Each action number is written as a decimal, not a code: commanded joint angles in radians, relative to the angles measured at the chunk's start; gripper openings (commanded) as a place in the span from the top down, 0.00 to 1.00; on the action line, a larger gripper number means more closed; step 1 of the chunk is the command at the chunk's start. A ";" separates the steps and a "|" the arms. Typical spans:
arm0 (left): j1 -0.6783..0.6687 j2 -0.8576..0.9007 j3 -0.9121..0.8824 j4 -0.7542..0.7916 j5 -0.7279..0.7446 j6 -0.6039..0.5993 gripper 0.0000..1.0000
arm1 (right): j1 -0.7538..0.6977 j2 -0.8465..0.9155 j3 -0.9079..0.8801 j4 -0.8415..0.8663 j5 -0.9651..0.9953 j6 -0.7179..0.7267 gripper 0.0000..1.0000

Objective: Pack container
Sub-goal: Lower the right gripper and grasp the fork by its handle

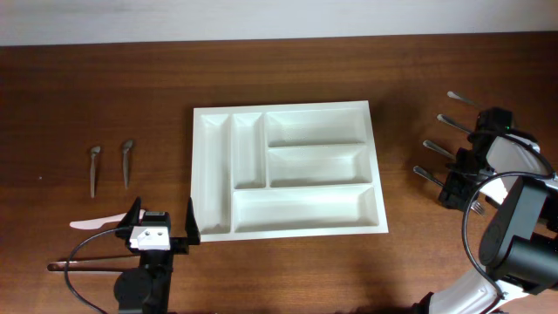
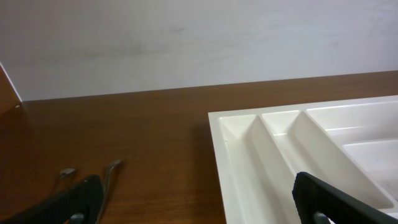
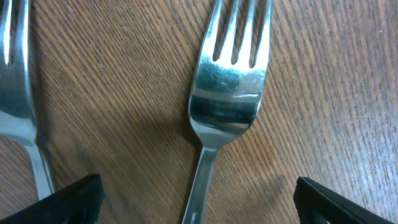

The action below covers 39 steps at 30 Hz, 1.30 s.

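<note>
The white five-compartment tray lies in the middle of the table with every compartment empty. Its far-left corner shows in the left wrist view. My left gripper is open and empty, just off the tray's front-left corner; its fingers frame bare wood and part of the tray in the left wrist view. My right gripper is open, low over several metal forks to the right of the tray. In the right wrist view the gripper straddles one fork without touching it. A second fork lies to its left.
Two metal spoons lie on the left of the table, also in the left wrist view. A white plastic utensil lies beside the left gripper. Thin dark rods lie near the front edge.
</note>
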 commanded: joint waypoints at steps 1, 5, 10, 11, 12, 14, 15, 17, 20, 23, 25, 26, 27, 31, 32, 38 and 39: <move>0.005 -0.007 -0.006 -0.002 -0.007 0.019 0.01 | -0.006 0.038 -0.009 -0.003 0.009 -0.001 0.01; 0.005 -0.007 -0.006 -0.002 -0.007 0.019 0.01 | -0.006 0.043 -0.009 -0.014 0.009 -0.001 0.01; 0.005 -0.007 -0.006 -0.002 -0.007 0.019 0.01 | -0.006 0.045 -0.009 -0.013 0.009 -0.001 0.01; 0.005 -0.007 -0.006 -0.002 -0.007 0.019 0.01 | -0.006 0.046 -0.009 -0.013 0.009 -0.001 0.01; 0.005 -0.007 -0.006 -0.002 -0.008 0.019 0.01 | -0.006 0.047 -0.009 -0.013 0.009 -0.001 0.01; 0.005 -0.007 -0.006 -0.002 -0.007 0.019 0.01 | -0.006 0.049 -0.009 -0.013 0.009 -0.001 0.01; 0.005 -0.007 -0.006 -0.002 -0.007 0.019 0.01 | -0.006 0.049 -0.009 -0.013 0.009 -0.001 0.01; 0.005 -0.007 -0.006 -0.002 -0.007 0.019 0.01 | -0.006 0.049 -0.009 -0.014 0.009 -0.001 0.01; 0.005 -0.007 -0.006 -0.002 -0.007 0.019 0.01 | -0.006 0.049 -0.009 -0.018 0.009 -0.001 0.01; 0.005 -0.007 -0.006 -0.002 -0.007 0.019 0.01 | -0.006 0.049 -0.009 -0.017 0.009 0.000 0.20; 0.005 -0.007 -0.006 -0.002 -0.007 0.019 0.01 | -0.006 0.049 -0.009 -0.017 0.009 0.000 0.41; 0.005 -0.007 -0.006 -0.002 -0.007 0.019 0.01 | -0.006 0.049 -0.009 -0.017 0.009 0.000 0.46; 0.005 -0.007 -0.006 -0.002 -0.007 0.019 0.01 | -0.006 0.049 -0.009 -0.017 0.009 0.000 0.51; 0.005 -0.007 -0.006 -0.002 -0.007 0.019 0.01 | -0.006 0.049 -0.009 -0.016 0.009 0.000 0.61; 0.005 -0.007 -0.006 -0.002 -0.007 0.019 0.01 | -0.006 0.049 -0.009 -0.016 0.009 0.000 0.64; 0.005 -0.007 -0.006 -0.002 -0.007 0.019 0.01 | -0.006 0.049 -0.009 -0.013 0.008 -0.002 0.76; 0.005 -0.007 -0.006 -0.002 -0.007 0.019 0.01 | -0.006 0.049 -0.009 -0.013 0.008 -0.005 0.77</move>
